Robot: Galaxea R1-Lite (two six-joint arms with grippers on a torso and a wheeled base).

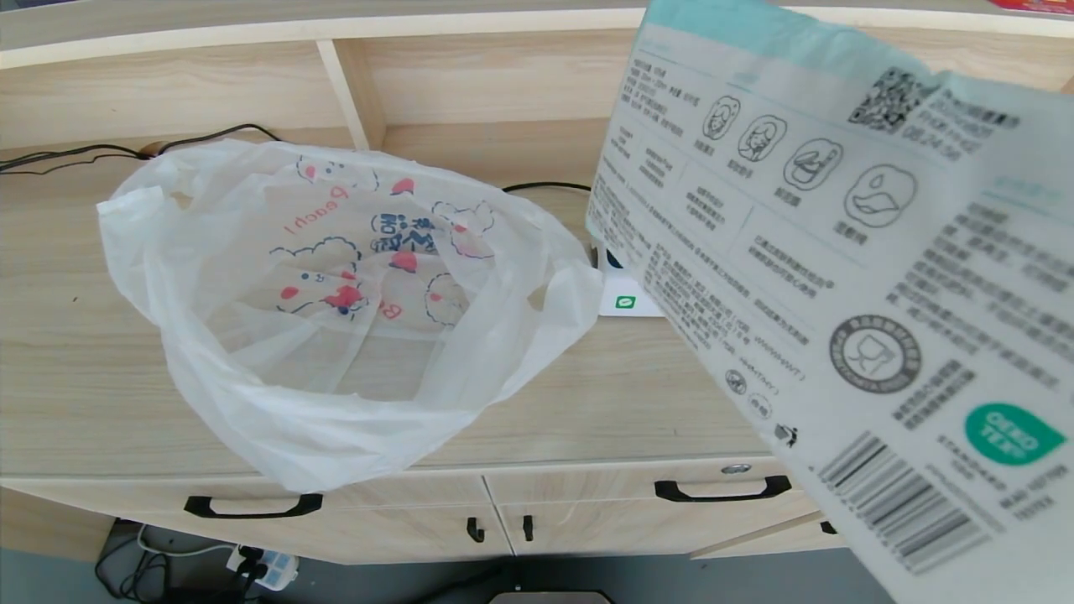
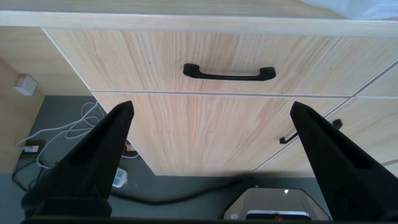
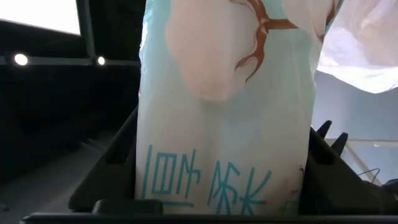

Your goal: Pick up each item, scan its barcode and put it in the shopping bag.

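Note:
A large white and pale-teal soft pack [image 1: 847, 277] is held up close on the right of the head view, its printed back and barcode facing me. In the right wrist view the same pack [image 3: 227, 118] sits between the fingers of my right gripper [image 3: 221, 186], which is shut on it. The white plastic shopping bag [image 1: 336, 294] stands open on the wooden counter at centre left. A small white scanner [image 1: 625, 298] lies on the counter just right of the bag, partly hidden by the pack. My left gripper [image 2: 211, 162] is open below the counter, facing the drawer front.
The wooden counter [image 1: 75, 352] has a shelf with a divider behind it and black cables [image 1: 126, 151] at the back left. Drawers with black handles [image 1: 252, 506] run along the front. A power strip [image 1: 268, 566] lies on the floor.

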